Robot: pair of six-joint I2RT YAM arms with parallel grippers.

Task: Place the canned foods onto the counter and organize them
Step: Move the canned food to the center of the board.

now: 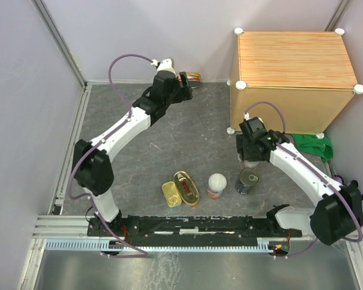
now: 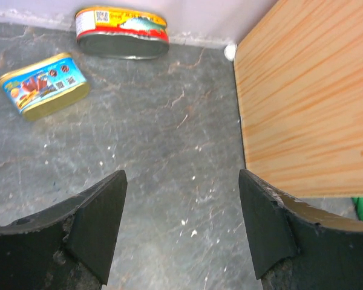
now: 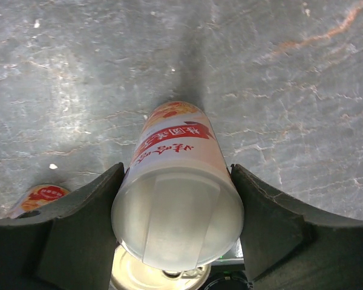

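**Right arm.** The right fingers (image 3: 78, 223) are clamped on the two flanks of a white-lidded can (image 3: 178, 205). Its lid faces the wrist and its long axis runs along the fingers toward the grey tabletop (image 3: 290, 72). Whether its base rests on that surface or hangs clear cannot be told. The gold top of a dark can (image 1: 247, 180) sits just beside it on the wrist side.

**Relation to the goal.** Seen from above, the counter (image 1: 293, 60) lies just beyond these fingers, away from the arm bases and to the right, with one of its lower corner knobs (image 1: 231, 130) close by. Its plank top stands well above the tabletop, but the coming move is judged to be a set-down on the tabletop beside the dark can followed by a release.

**Left arm.** The left fingers (image 2: 91, 223) are apart and empty. They point at an oval red-labelled tin (image 2: 122, 33) and a rectangular blue-labelled tin (image 2: 45, 84) near the back wall, with the counter's side to their right. The loaded right arm is therefore the better placed of the two.
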